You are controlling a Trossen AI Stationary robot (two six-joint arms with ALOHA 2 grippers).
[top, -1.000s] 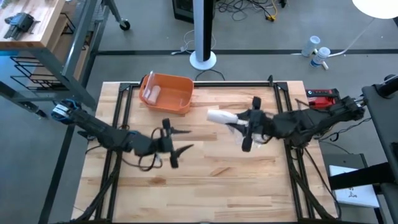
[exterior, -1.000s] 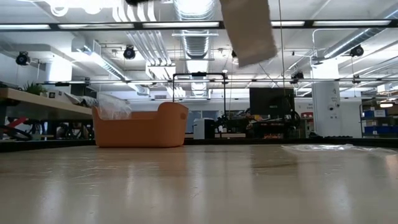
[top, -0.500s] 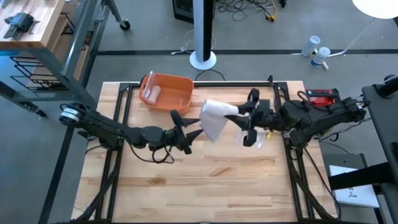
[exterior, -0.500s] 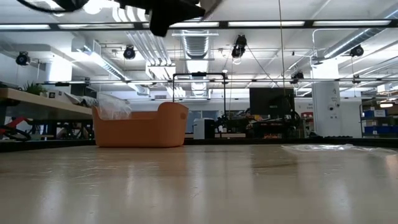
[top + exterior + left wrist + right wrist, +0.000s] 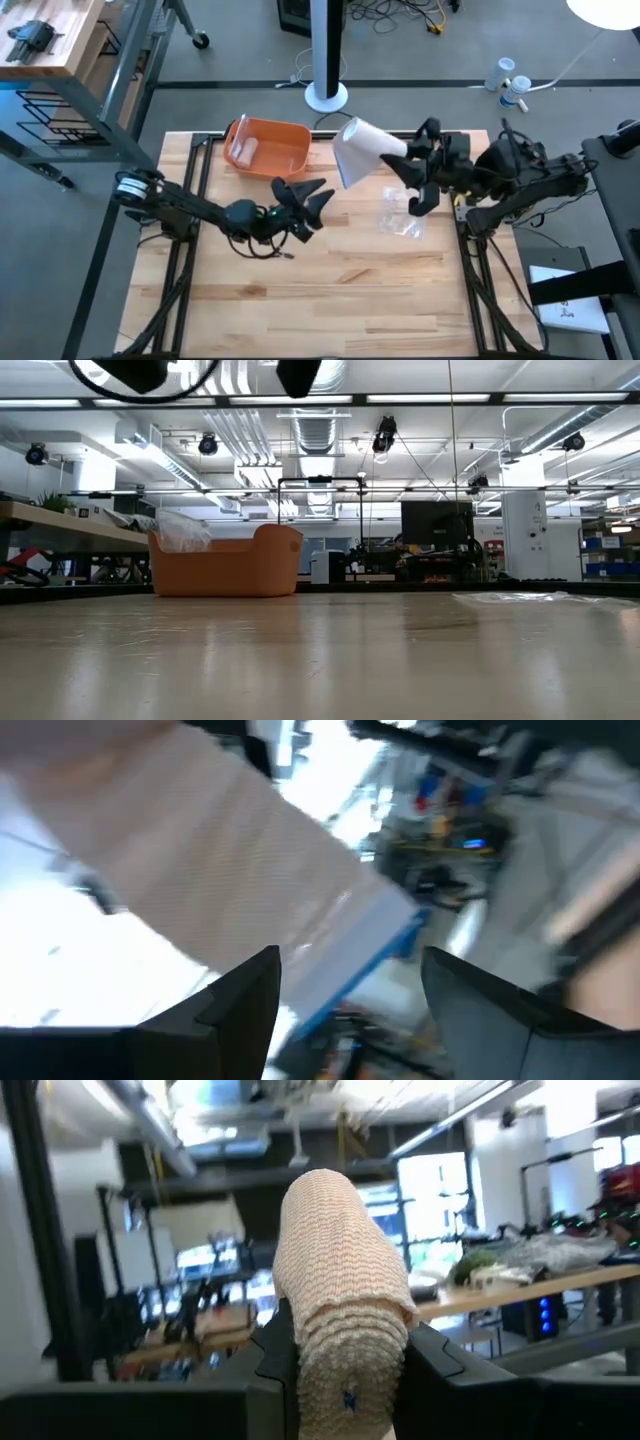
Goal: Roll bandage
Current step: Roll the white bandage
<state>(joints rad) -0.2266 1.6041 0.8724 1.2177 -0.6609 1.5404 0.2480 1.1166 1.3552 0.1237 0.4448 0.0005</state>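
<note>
The bandage (image 5: 358, 150) is a beige woven roll held high above the table's far middle, with my right gripper (image 5: 398, 166) shut on it; the right wrist view shows the bandage (image 5: 345, 1305) standing out past the fingers. My left gripper (image 5: 312, 196) hangs open just to the bandage's near left, touching nothing. In the left wrist view the bandage (image 5: 190, 880) is a blur beyond my two spread fingers. In the low view only the dark undersides of the grippers (image 5: 300, 374) show at the top. My right gripper pinches the roll's near end (image 5: 345, 1380) between its two fingers (image 5: 275, 1370), one on each side. The fingers come from the table's right and slant upward, lying along the roll. The roll sticks out beyond the fingertips, lifted clear of the table.
An orange basket (image 5: 268, 148) with a clear packet inside stands at the far left of the table. A crumpled clear wrapper (image 5: 400, 215) lies on the wood below my right gripper. The near half of the table (image 5: 330, 300) is bare wood.
My right gripper has risen and gone toward the table's far edge, tipping upward, with the bandage still in its hold and lifted higher. My left gripper has risen and moved right and farther in, toward the bandage, staying open.
</note>
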